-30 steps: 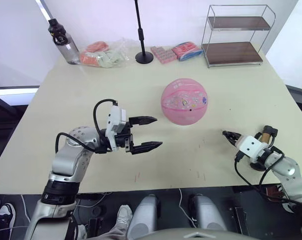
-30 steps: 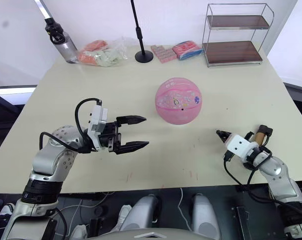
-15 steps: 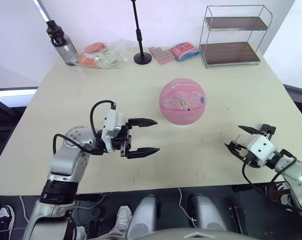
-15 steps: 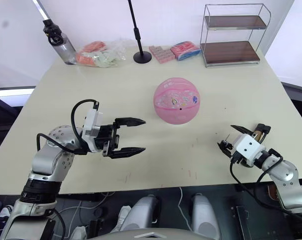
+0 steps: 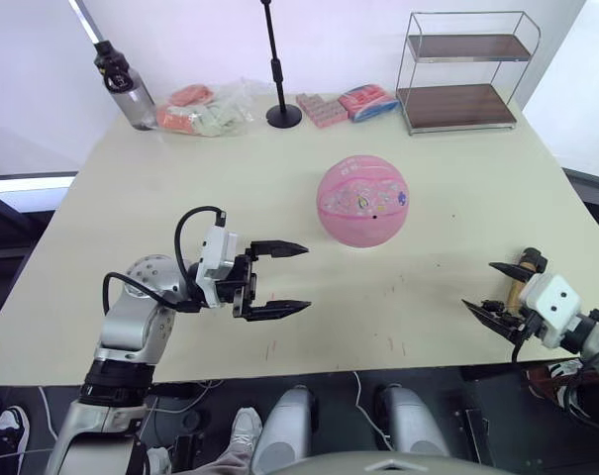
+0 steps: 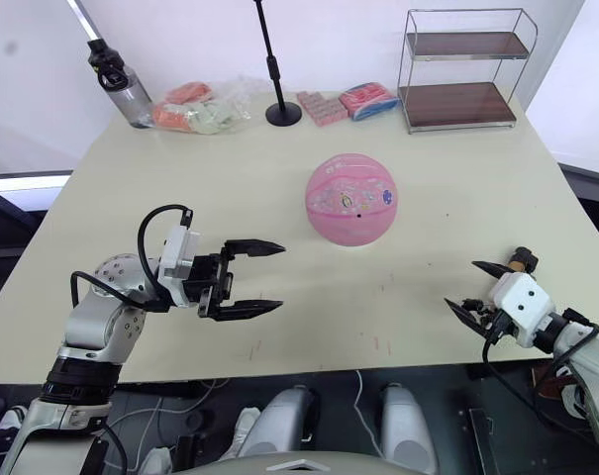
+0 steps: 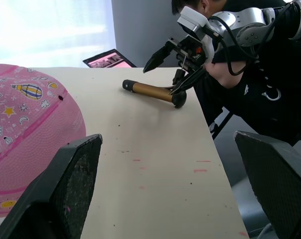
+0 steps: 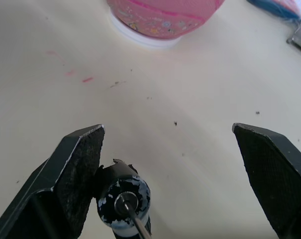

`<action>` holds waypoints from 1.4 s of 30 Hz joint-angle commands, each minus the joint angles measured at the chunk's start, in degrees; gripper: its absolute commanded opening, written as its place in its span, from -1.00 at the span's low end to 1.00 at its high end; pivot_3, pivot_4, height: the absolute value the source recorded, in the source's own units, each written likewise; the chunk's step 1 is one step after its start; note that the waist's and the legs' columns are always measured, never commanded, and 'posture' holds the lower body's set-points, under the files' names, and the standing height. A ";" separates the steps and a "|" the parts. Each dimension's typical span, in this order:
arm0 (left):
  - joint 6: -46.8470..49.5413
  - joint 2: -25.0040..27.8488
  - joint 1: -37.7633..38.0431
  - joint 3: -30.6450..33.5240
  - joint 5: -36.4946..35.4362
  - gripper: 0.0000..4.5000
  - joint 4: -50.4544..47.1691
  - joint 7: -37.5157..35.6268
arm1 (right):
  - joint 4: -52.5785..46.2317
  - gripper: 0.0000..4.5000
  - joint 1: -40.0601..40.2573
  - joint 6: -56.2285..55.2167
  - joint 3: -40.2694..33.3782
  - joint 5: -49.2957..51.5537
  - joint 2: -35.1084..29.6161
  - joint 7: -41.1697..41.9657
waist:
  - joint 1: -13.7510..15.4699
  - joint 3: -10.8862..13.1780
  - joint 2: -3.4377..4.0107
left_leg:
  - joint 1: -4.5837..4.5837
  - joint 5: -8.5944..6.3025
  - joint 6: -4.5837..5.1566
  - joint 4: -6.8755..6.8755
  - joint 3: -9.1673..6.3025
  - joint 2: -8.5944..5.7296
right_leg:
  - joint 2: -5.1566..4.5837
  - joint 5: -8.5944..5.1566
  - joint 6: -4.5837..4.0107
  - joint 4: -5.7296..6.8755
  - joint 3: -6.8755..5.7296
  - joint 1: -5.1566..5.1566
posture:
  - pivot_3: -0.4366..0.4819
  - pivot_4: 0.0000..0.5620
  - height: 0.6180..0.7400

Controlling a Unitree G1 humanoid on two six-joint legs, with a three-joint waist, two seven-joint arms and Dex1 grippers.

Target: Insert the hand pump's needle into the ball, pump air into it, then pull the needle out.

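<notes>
The pink ball (image 5: 363, 200) rests mid-table on a white ring (image 8: 140, 36), its black valve hole facing me. My left gripper (image 5: 301, 278) hovers open to the ball's left and nearer the front edge, holding nothing. The hand pump (image 7: 150, 91) lies on the table by the front right corner, bronze barrel flat, a black end cap (image 5: 530, 260) showing beside my right gripper (image 5: 480, 287). That gripper is open over the table's edge. The needle (image 8: 125, 203) on its black fitting sits between the spread fingers, close against one finger (image 8: 75, 167).
Along the back edge stand a water bottle (image 5: 123, 84), a bag of packets (image 5: 205, 109), the black stand pole (image 5: 279, 69), more packets (image 5: 344, 104) and a wire shelf (image 5: 462, 69). Bare tabletop lies between the ball and both grippers.
My right gripper has gone from shut to wide open and drawn back rightward to the table's front right edge. The left gripper has eased slightly toward the front and left. The ball stayed put.
</notes>
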 commanded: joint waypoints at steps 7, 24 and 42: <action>-2.30 0.57 1.70 1.68 -0.56 1.00 0.34 -1.25 | -7.20 0.91 5.89 2.57 -7.34 14.27 0.49 8.04 | -0.13 0.00 -0.01 | 0.21 0.00 0.00 0.00 0.15 0.03 | 0.00 -0.07 0.10 0.19 0.22 0.01 | -0.05 -0.47 1.00; -1.34 0.22 8.31 7.90 -1.32 1.00 0.17 7.53 | 1.87 0.91 1.89 4.66 -15.42 21.40 3.34 11.36 | -0.13 0.01 -0.09 | 0.47 -0.01 0.01 0.05 0.55 0.32 | 0.08 -0.28 0.02 0.39 0.64 0.01 | -0.05 -0.47 1.00; -7.54 1.21 22.46 19.27 2.67 1.00 13.27 14.51 | 41.44 0.91 -10.40 -7.94 -16.77 14.40 -2.07 26.08 | -0.30 -0.02 -0.13 | 0.67 -0.11 0.17 0.05 1.26 0.52 | 0.26 -0.29 0.01 0.44 1.16 -0.02 | -0.05 -0.47 1.00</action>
